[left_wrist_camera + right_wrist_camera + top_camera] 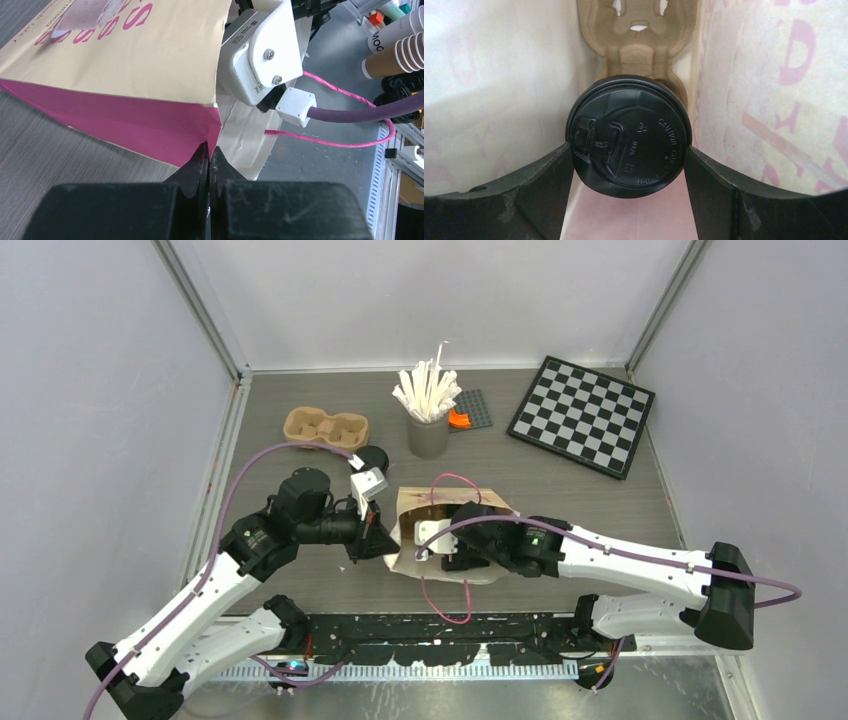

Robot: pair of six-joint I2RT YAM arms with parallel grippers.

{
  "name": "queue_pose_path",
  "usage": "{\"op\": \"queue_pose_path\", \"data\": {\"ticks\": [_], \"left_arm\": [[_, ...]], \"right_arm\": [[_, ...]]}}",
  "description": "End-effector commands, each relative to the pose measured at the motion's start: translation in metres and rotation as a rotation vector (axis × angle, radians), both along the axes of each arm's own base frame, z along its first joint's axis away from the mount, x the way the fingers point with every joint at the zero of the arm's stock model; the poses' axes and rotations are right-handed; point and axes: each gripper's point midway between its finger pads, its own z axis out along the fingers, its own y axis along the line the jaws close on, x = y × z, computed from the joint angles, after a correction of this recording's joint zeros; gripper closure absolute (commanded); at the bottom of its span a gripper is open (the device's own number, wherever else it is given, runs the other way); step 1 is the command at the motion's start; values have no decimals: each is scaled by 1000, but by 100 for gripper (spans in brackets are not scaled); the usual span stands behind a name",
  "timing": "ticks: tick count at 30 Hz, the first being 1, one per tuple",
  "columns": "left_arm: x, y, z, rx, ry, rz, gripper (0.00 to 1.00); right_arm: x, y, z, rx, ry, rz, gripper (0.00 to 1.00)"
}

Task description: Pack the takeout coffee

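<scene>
Step in hand, prob.: seat the coffee cup [629, 127] in the pulp tray [639, 30] inside the paper bag [125, 60], mid-table. Keep it upright, lower straight w/o scraping the bag walls, and let go only once it's bottomed (can't tell yet if it is). Right gripper [628, 150] is spread wide but grasping the cup at both lid sides. Left gripper [208, 155] is clenched on the bag's left edge. A 2nd cup [372, 457] waits just far-left of the bag.
</scene>
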Motion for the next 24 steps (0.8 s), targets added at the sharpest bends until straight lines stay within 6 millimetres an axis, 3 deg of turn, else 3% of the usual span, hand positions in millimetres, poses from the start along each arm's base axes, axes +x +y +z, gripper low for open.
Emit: {"op": "queue_pose_path", "data": {"ticks": [1,7,14,24], "left_arm": [[-5,-1,5,-17,-29,-42,100],[-5,2,-2,9,-41,-51,100],[-4,1,3,3,-56,-60,100],[-4,2,6,2,-70,-58,100]], "right_arm": [[11,-1,29,60,-93,-27,28],[9,-17,24,0,-99,-32,28],[2,-20,6,-68,-52,8,27],[0,-24,-1,-87,-36,-6,27]]}}
